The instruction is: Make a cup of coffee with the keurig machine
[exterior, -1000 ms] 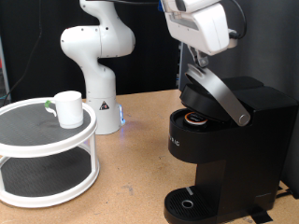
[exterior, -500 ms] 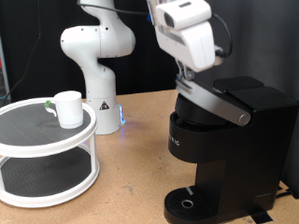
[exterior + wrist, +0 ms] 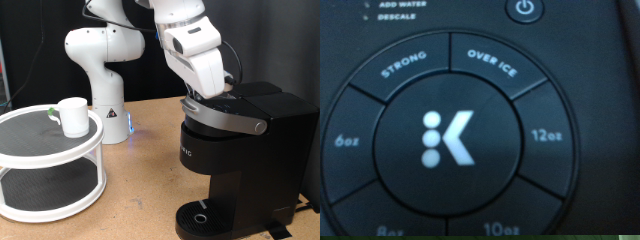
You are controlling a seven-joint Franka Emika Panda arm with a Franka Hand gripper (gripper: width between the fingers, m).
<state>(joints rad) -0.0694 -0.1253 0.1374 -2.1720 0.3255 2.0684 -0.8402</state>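
Note:
The black keurig machine (image 3: pixel 238 165) stands at the exterior view's right, its grey lid handle (image 3: pixel 228 120) lying low over the closed brew head. My gripper (image 3: pixel 204 97) bears down on the lid top; its fingers are hidden against the lid. The wrist view is filled by the machine's round button panel with the K button (image 3: pixel 448 138), size labels around it and a power button (image 3: pixel 524 8). No fingers show in that view. The white cup (image 3: pixel 72 116) stands apart on the top tier of a round rack (image 3: pixel 30 150) at the exterior view's left. The drip tray (image 3: pixel 200 218) holds nothing.
The arm's white base (image 3: pixel 103 70) rises behind the rack. The cup's handle is green-tipped. A brown tabletop (image 3: pixel 140 180) separates the rack from the machine.
The lid was raised with a pod showing in the brew head. My gripper has moved down and towards the exterior view's left, and the lid has come down over the pod.

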